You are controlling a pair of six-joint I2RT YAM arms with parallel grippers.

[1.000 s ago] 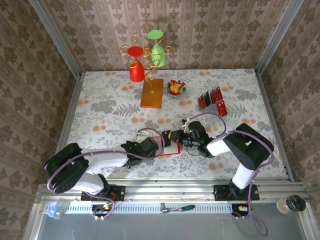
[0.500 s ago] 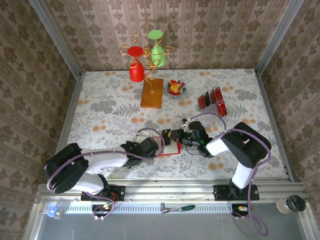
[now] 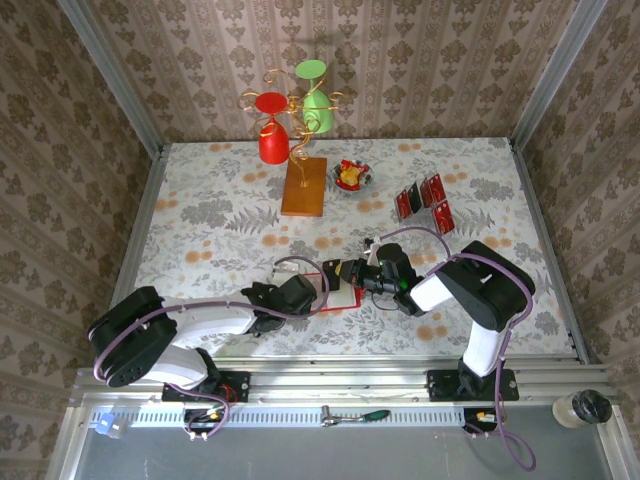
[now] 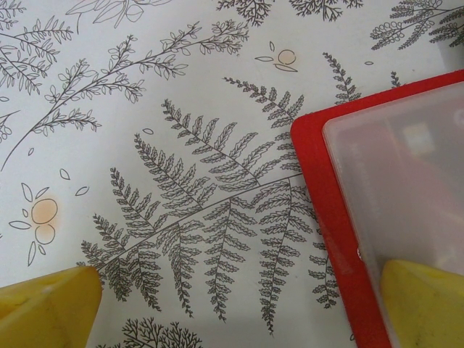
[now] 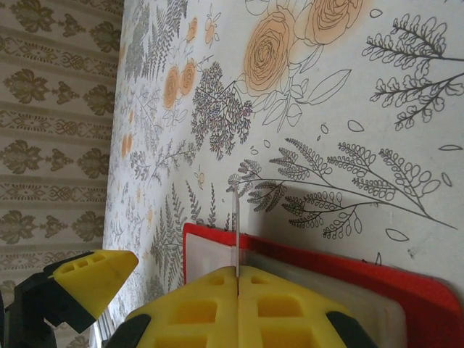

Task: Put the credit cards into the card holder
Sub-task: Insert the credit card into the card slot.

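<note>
The card holder (image 3: pixel 341 298) lies flat near the table's front middle, red with a pale inside (image 4: pixel 406 181). My right gripper (image 3: pixel 350 272) is shut on one credit card (image 5: pixel 235 217). In the right wrist view the card is edge-on and upright, over the holder's red rim (image 5: pixel 326 261). My left gripper (image 3: pixel 318 290) is open at the holder's left side. One of its yellow fingertips (image 4: pixel 424 301) rests on the pale inside and the other is on the cloth (image 4: pixel 47 308). More credit cards (image 3: pixel 420 198) stand at the back right.
A wooden slab (image 3: pixel 304 186) carries a wire stand with a red cup (image 3: pixel 273 142) and a green cup (image 3: pixel 317 110). A small bowl of sweets (image 3: pixel 351 176) sits beside it. Patterned walls close in the table on three sides.
My right arm's elbow has shifted slightly left. The held card and both grippers have hardly moved.
</note>
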